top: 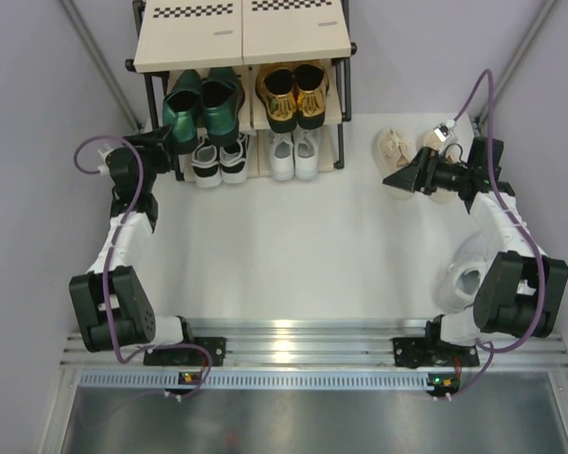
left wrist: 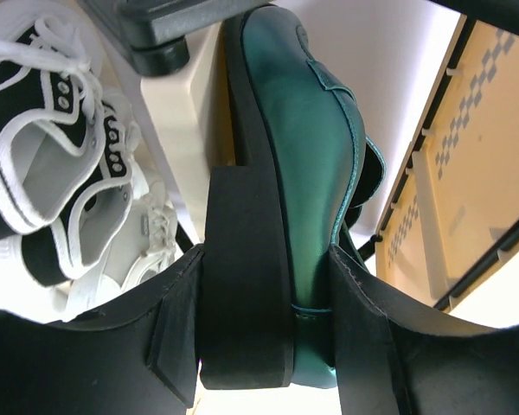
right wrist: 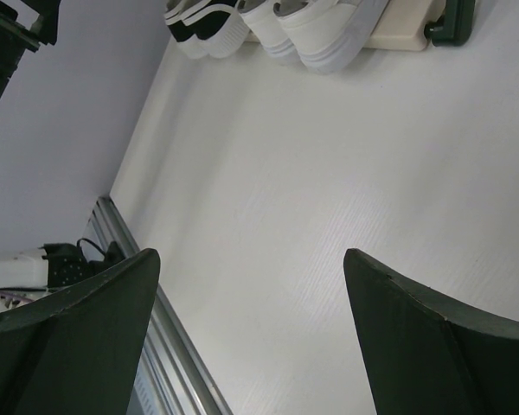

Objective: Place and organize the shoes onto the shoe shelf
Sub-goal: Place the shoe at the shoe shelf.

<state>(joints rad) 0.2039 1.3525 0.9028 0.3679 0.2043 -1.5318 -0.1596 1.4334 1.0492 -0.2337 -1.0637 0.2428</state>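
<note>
At shelf [top: 191, 43], left arm [top: 123, 238] outstretched, gripping loafer [left wrist: 316, 164].

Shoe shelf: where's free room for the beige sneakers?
Top beige boards bare. Middle tier full: glossy dark green loafers, shiny gold loafers. Bottom full: black-and-white sneakers, white lace-ups. Open: white table in front of them.

white table [top: 284, 246], lilac walls [top: 38, 76], aluminium rail [top: 303, 340] along near edge
</note>
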